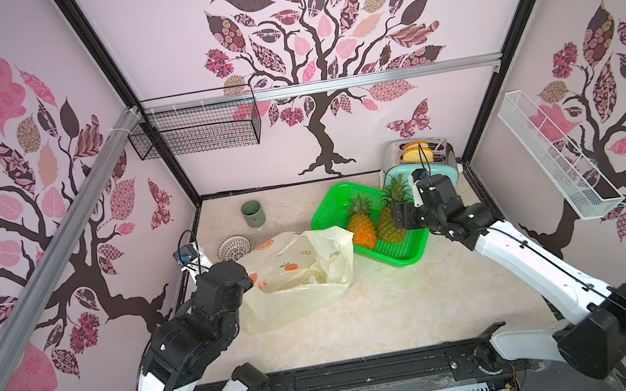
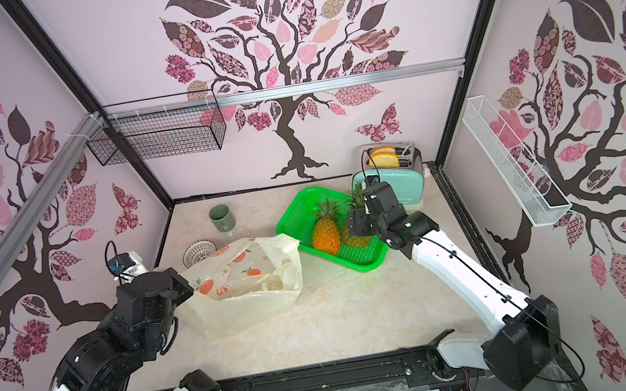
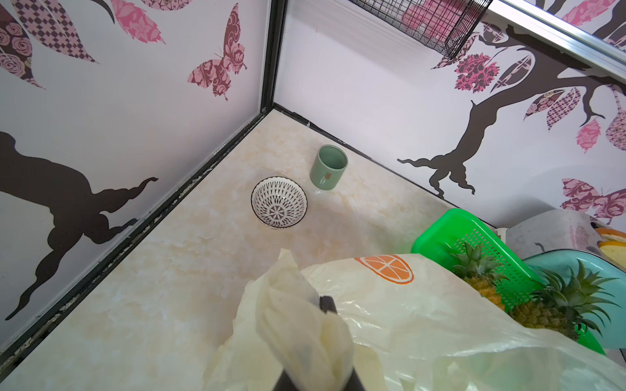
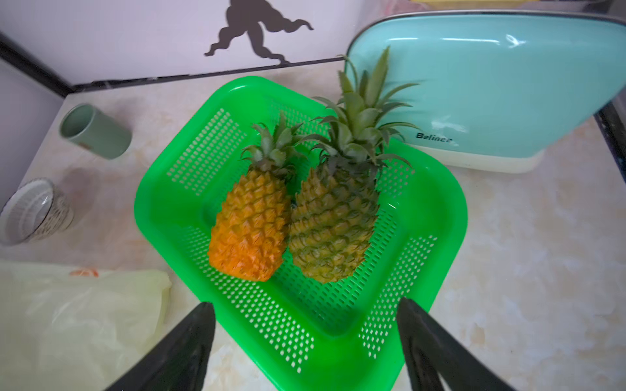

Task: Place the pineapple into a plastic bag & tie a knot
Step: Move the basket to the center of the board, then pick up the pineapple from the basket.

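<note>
Dark brand lettering "Beline…" on side of teal toaster [image 4: 474, 84]; last letter unclear.

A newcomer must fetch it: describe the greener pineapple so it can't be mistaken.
Find the teal toaster in the far right corner; the green basket sits before it. Two pineapples lie inside: yours is the green-brown pineapple nearer the toaster, with the bigger crown, unlike its bright orange neighbour.

I see my right claw [image 4: 305, 302] wide open over near corner of green basket [image 4: 176, 189]. Inside, touching: orange pineapple [image 4: 250, 226], greener pineapple [image 4: 333, 226]. Plastic bag [image 4: 84, 321] beside basket. Blue toaster [image 4: 491, 94] behind.
</note>
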`<state>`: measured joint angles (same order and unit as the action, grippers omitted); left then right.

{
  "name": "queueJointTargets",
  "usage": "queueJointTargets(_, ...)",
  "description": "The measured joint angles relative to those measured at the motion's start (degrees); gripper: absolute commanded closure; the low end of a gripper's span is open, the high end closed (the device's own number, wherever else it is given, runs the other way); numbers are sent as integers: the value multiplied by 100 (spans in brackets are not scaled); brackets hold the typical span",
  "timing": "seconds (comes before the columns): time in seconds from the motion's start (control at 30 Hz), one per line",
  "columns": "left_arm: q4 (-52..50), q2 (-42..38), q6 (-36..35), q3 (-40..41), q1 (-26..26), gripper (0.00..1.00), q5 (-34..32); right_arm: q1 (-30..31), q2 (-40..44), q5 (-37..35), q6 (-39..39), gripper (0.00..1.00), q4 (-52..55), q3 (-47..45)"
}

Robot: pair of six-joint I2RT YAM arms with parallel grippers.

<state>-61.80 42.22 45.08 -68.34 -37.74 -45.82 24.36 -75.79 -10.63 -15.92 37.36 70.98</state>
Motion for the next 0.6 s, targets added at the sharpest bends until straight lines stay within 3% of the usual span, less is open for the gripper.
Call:
queueJointTargets(0.23, 26, 0, 17, 39, 22, 100, 94, -306, -1370, -507, -354, 1, 232, 1187)
queueJointTargets(0.6, 179, 50, 20, 59, 26, 100, 223, -575, -2922, -697, -409, 1, 317, 2601)
